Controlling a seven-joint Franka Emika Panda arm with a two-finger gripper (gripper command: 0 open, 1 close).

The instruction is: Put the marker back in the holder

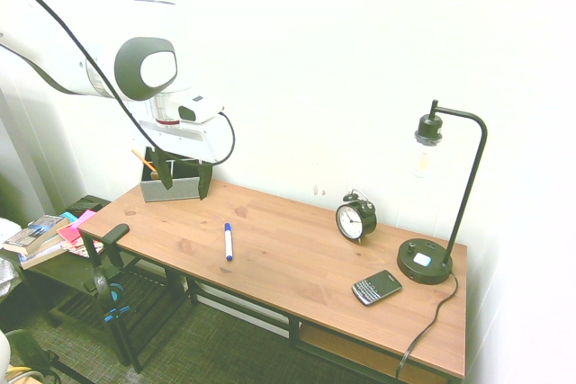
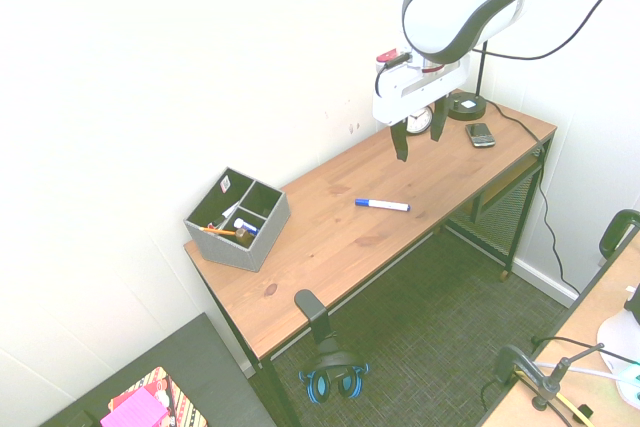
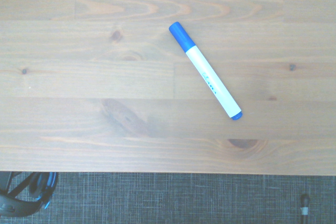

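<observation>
The marker (image 1: pixel 228 242) (image 2: pixel 381 205) (image 3: pixel 206 78), white-barrelled with a blue cap, lies flat on the wooden desk (image 1: pixel 297 258) near its front edge. The grey holder (image 2: pixel 238 219) (image 1: pixel 175 191) stands at the desk's end by the wall, with an orange pencil and other small items in its dark compartments. My gripper (image 2: pixel 420 145) (image 1: pixel 184 191) hangs open well above the desk, with nothing between its fingers, roughly over the marker. In the first exterior view its fingers overlap the holder.
At the desk's other end stand an alarm clock (image 1: pixel 355 218), a black phone (image 1: pixel 376 287) and a black lamp (image 1: pixel 430 258). Headphones (image 2: pixel 333 382) hang below the desk's front edge. Books (image 1: pixel 36 236) lie on a low shelf beside the desk.
</observation>
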